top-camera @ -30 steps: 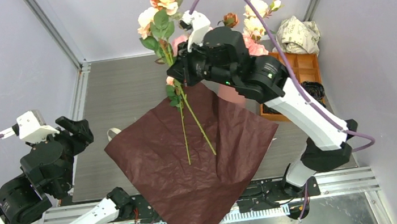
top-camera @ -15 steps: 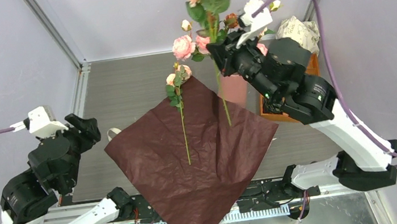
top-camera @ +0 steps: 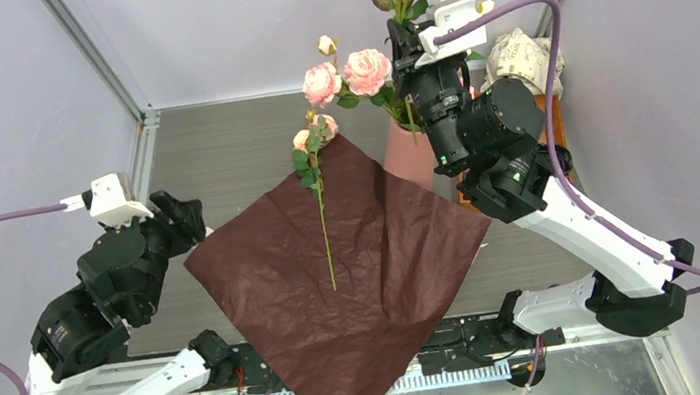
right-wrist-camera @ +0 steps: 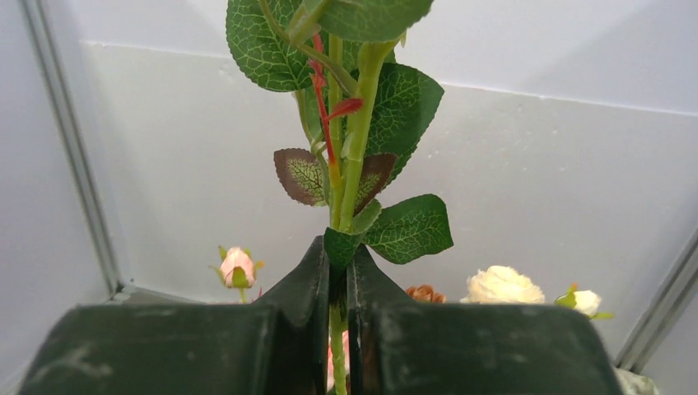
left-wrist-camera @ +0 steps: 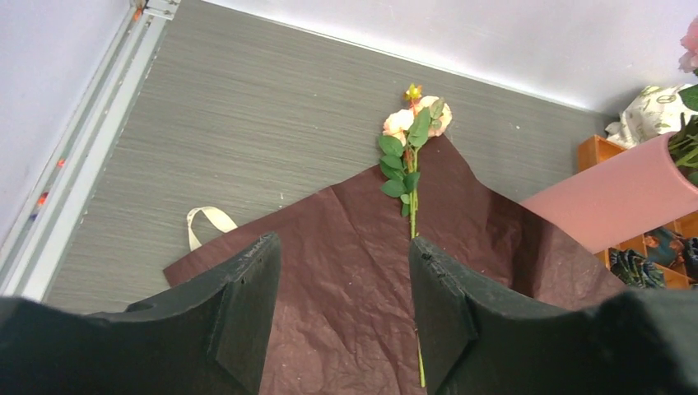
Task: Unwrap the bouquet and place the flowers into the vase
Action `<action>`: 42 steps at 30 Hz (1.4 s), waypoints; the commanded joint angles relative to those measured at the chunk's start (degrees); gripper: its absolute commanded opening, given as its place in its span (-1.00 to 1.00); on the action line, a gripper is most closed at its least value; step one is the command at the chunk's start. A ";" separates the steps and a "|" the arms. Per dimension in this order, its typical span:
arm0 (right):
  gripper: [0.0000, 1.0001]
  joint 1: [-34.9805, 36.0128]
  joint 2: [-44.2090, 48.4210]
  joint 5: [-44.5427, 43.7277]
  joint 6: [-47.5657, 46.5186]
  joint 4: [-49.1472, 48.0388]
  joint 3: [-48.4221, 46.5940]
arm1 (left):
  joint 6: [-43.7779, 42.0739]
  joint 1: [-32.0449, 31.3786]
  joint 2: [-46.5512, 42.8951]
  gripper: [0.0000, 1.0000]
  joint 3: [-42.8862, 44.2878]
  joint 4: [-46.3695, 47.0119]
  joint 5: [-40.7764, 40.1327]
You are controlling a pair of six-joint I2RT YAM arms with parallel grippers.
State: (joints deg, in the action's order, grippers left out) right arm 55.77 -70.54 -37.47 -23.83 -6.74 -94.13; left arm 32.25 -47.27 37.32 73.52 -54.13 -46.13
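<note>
The bouquet's dark red paper (top-camera: 365, 266) lies spread flat on the table. On it rests one flower (top-camera: 323, 216), its peach blooms at the far corner; the left wrist view shows the same flower (left-wrist-camera: 411, 156). My right gripper (top-camera: 401, 42) is shut on the green stem (right-wrist-camera: 352, 140) of another flower, holding it upright. That stem's lower end reaches down at the mouth of the pink vase (top-camera: 407, 158). Pink roses (top-camera: 366, 71) stand out of the vase to the left. My left gripper (top-camera: 185, 218) hovers open at the paper's left corner, holding nothing.
An orange compartment tray (top-camera: 536, 119) stands right of the vase, with a crumpled white printed paper ball (top-camera: 523, 60) behind it. A cream ribbon loop (left-wrist-camera: 210, 220) lies on the grey table beside the paper's left edge. Walls close in on three sides.
My right arm swung its flower from over the paper to the right and stood it upright over the vase. My left arm moved in towards the paper's left corner.
</note>
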 commanded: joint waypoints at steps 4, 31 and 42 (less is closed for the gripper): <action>-0.99 0.04 -1.14 -2.72 -11.08 -16.62 0.75 | -1.12 -0.20 1.91 0.17 0.54 5.39 1.85; -0.99 -7.69 0.89 -2.71 -3.15 -24.26 12.29 | 0.09 -0.19 2.76 0.17 -0.39 6.23 2.80; -0.99 -7.72 0.05 1.42 1.87 -20.52 7.21 | 0.35 -0.22 2.67 0.16 -0.54 6.29 2.73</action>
State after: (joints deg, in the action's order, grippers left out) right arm 48.18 -71.88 -38.50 -24.77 -26.00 -83.07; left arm 32.47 -47.27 39.79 72.95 -50.89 -43.42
